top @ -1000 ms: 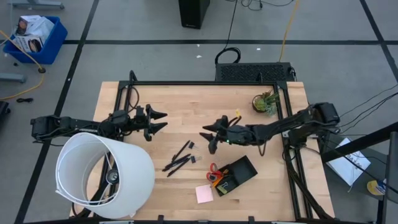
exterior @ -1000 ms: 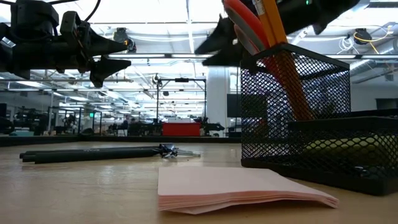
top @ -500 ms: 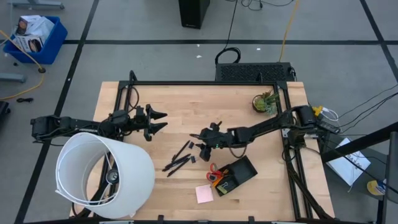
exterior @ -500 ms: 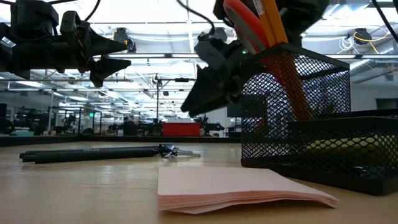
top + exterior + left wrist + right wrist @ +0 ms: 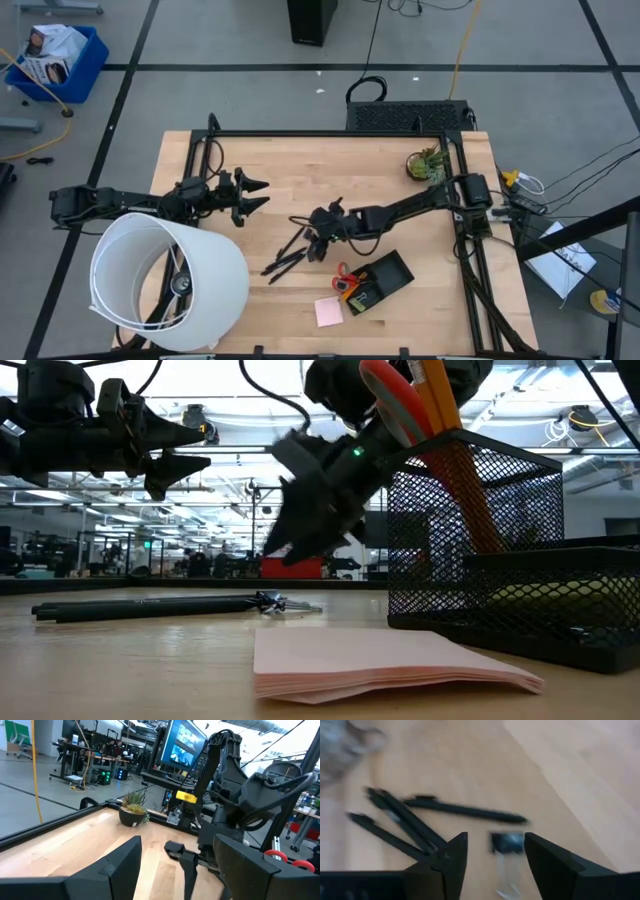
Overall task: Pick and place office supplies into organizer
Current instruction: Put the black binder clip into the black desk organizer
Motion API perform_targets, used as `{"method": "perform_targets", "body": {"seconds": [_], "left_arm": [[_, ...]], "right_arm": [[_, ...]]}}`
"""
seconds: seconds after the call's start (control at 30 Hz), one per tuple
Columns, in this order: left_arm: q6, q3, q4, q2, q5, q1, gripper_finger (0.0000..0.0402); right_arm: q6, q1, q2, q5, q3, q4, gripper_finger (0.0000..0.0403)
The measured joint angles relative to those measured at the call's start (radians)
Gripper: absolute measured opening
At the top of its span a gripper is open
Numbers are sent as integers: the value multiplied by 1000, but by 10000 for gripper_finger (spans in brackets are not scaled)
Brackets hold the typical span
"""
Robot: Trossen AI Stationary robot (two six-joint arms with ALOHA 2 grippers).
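Note:
My right gripper (image 5: 314, 243) hovers open just above the black pens (image 5: 285, 256) at mid-table. In the right wrist view its fingers (image 5: 454, 862) stand either side of a small black clip (image 5: 507, 843), with the pens (image 5: 465, 810) lying flat beyond. The low view shows this gripper (image 5: 300, 525) above the pens (image 5: 150, 605) and clip (image 5: 275, 601). The black organizer (image 5: 385, 277) holds red-handled scissors (image 5: 342, 270) and an orange pencil (image 5: 440, 400) upright in its mesh cup (image 5: 470, 530). The pink pad (image 5: 328, 312) lies flat beside it. My left gripper (image 5: 252, 195) waits open, raised at the table's left.
A large white lampshade-like cylinder (image 5: 170, 282) lies on its side over the near left corner. A small potted plant (image 5: 427, 163) stands near the far right edge. Bare wood (image 5: 300, 160) lies between the arms on the far side.
My right gripper has travelled toward the table's left and slightly toward the near edge, dropping from high above bare wood down over the pens and clip. Its fingers stay open. Pens, clip, pad and organizer have not moved.

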Motion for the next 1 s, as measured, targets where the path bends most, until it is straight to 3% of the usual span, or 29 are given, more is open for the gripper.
{"method": "perform_targets", "body": {"seconds": [0.13, 0.3, 0.67, 1.0], "left_arm": [[0, 0, -1, 0, 0, 0, 253], [0, 0, 1, 0, 0, 0, 253], [0, 0, 1, 0, 0, 0, 253], [0, 0, 1, 0, 0, 0, 253]], "right_arm": [[-7, -14, 2, -87, 1, -3, 224], [-7, -10, 2, -83, 1, -16, 239], [-8, -2, 85, -81, -1, 47, 228], [-7, -5, 87, -80, 8, 95, 227]]}}
